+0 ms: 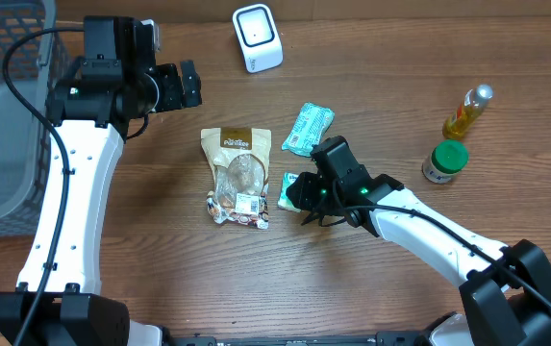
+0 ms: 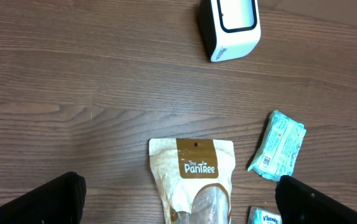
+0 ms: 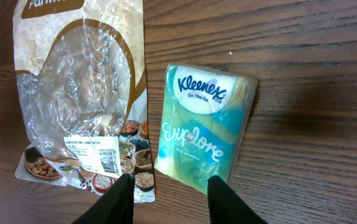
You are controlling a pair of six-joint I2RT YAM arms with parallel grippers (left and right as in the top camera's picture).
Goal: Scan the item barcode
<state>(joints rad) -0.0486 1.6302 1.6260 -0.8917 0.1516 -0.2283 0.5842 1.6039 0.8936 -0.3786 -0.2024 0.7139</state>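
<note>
A Kleenex tissue pack (image 3: 204,127) lies flat on the wooden table, just right of a brown PanTree snack pouch (image 3: 81,93) whose barcode label (image 3: 94,152) faces up. My right gripper (image 3: 169,186) hovers low at the pack's near end, open, its two black fingers apart, with bare wood and the pack's edge between them. In the overhead view the right gripper (image 1: 299,195) covers part of that pack (image 1: 286,190). The white scanner (image 1: 258,38) stands at the table's back. My left gripper (image 1: 189,85) is held wide open, high over the pouch (image 2: 194,180), with nothing in it.
A second teal tissue pack (image 1: 309,130) lies behind the right gripper. An oil bottle (image 1: 468,111) and a green-lidded jar (image 1: 445,161) stand at the right. A grey plastic basket (image 1: 6,115) fills the left edge.
</note>
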